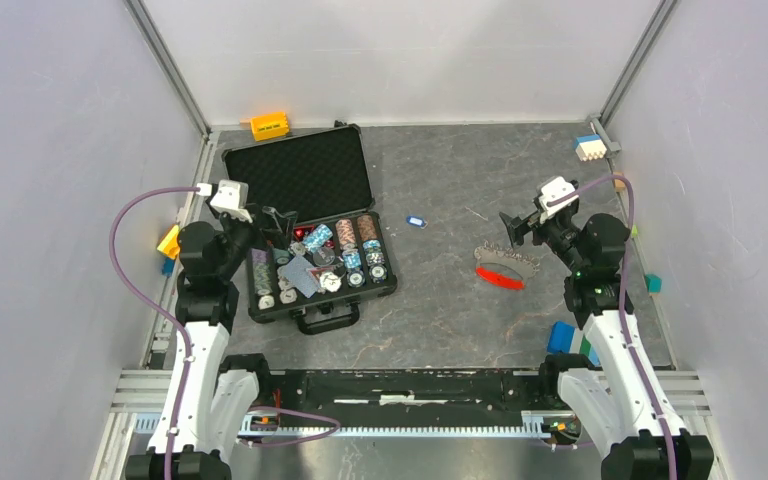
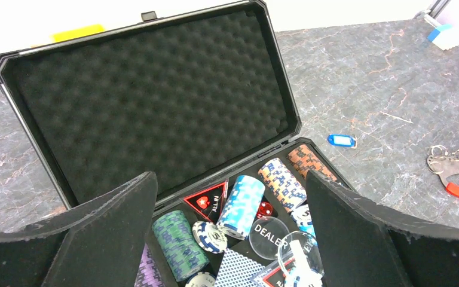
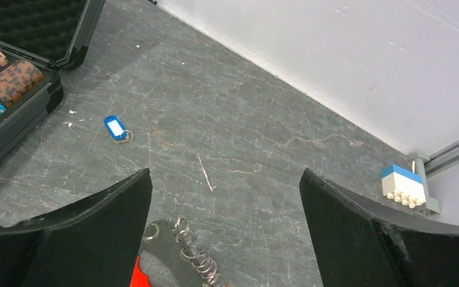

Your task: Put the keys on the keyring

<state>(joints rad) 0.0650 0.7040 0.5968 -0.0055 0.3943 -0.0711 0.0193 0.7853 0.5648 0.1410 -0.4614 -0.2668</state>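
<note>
One of the keys [image 1: 415, 221], small with a blue head, lies flat on the grey table between the two arms; it also shows in the left wrist view [image 2: 341, 140] and the right wrist view [image 3: 115, 128]. The keyring [image 1: 507, 262] is a curved row of silvery rings with a red strip [image 1: 500, 278], lying right of the key. My right gripper [image 1: 515, 228] hovers open well above the keyring [image 3: 194, 254], nothing between its fingers. My left gripper [image 1: 278, 225] stands open over the poker chip case, empty. The keyring [image 2: 454, 162] sits far to its right.
An open black case [image 1: 300, 175] with foam lid holds chip stacks, cards and dealer buttons at left. An orange block [image 1: 270, 125] sits behind it. A white and blue block [image 1: 590, 147] is at the back right corner, and a blue block [image 1: 561, 336] lies near the right arm's base.
</note>
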